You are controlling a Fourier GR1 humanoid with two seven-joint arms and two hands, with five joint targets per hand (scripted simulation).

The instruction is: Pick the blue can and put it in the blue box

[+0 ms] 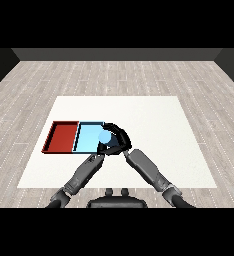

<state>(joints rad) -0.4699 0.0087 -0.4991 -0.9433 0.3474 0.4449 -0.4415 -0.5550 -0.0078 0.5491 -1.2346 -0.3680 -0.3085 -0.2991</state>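
The right hand (120, 137) curls round the blue can (105, 136) and holds it over the right edge of the blue tray (86, 137), which lies touching the red tray (61, 136) on the white table (159, 130). The left hand (102, 148) sits just below the can at the tray's near right corner; I cannot tell how its fingers are set.

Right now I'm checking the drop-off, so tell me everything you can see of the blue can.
The blue can shows as a small, light blue rounded shape, plain, with no marking to be made out. It sits at the right end of the light blue tray, over its right rim. The right hand curls round it from the right, hiding its far side. Whether it rests on the tray floor or is held above it cannot be told.
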